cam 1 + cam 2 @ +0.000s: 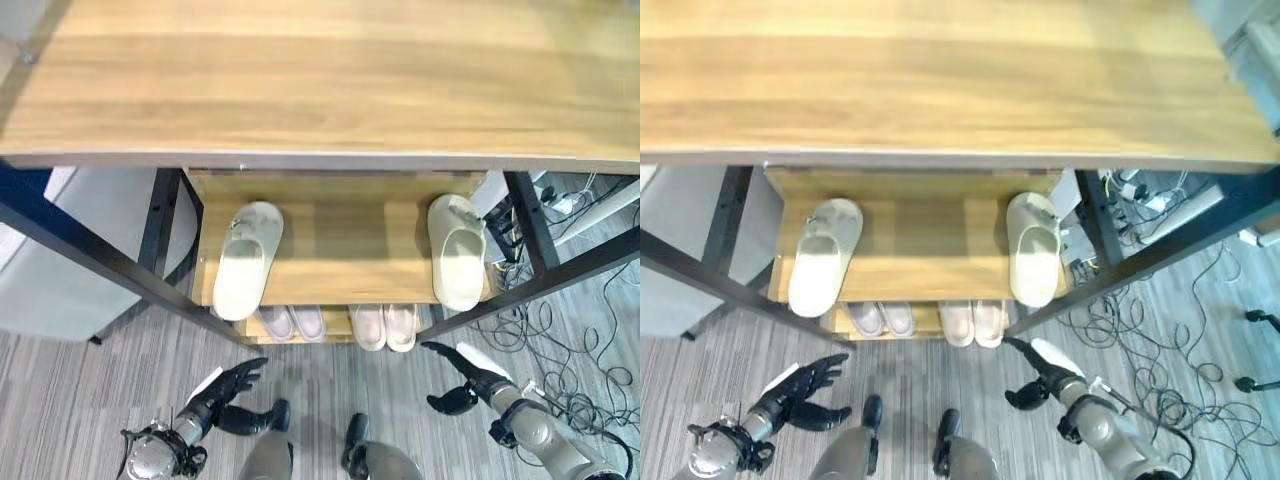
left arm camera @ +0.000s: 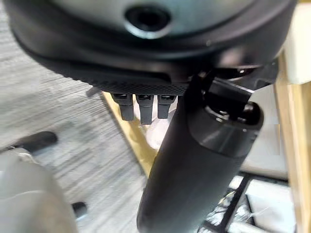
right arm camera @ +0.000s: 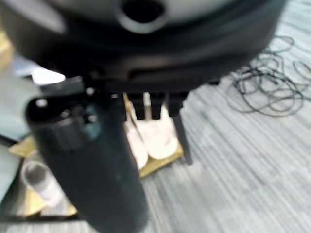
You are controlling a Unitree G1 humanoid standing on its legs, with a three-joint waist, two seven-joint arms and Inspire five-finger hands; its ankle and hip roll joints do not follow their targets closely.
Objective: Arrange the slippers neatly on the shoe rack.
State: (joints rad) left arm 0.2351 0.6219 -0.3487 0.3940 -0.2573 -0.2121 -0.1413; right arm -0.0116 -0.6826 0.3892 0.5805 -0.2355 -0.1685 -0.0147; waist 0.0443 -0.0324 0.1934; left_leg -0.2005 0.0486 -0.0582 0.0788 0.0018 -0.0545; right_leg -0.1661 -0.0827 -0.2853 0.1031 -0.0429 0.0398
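Two pale cream slippers lie on the shoe rack's middle shelf (image 1: 340, 270), one at the left end (image 1: 245, 260), tilted a little, and one at the right end (image 1: 457, 250), with a wide gap between them. On the lower shelf sit two pinkish pairs (image 1: 292, 322) (image 1: 386, 325), and one pair shows past the fingers in the right wrist view (image 3: 153, 138). My left hand (image 1: 225, 385) hangs open above the floor in front of the rack, holding nothing. My right hand (image 1: 470, 380) is open too, just below the rack's right front corner.
A broad wooden top (image 1: 320, 80) overhangs the rack. Slanted black frame bars (image 1: 90, 250) (image 1: 560, 270) cross in front of both shelf ends. A grey padded seat (image 1: 70, 260) stands at the left. Loose cables (image 1: 570, 350) cover the floor at the right.
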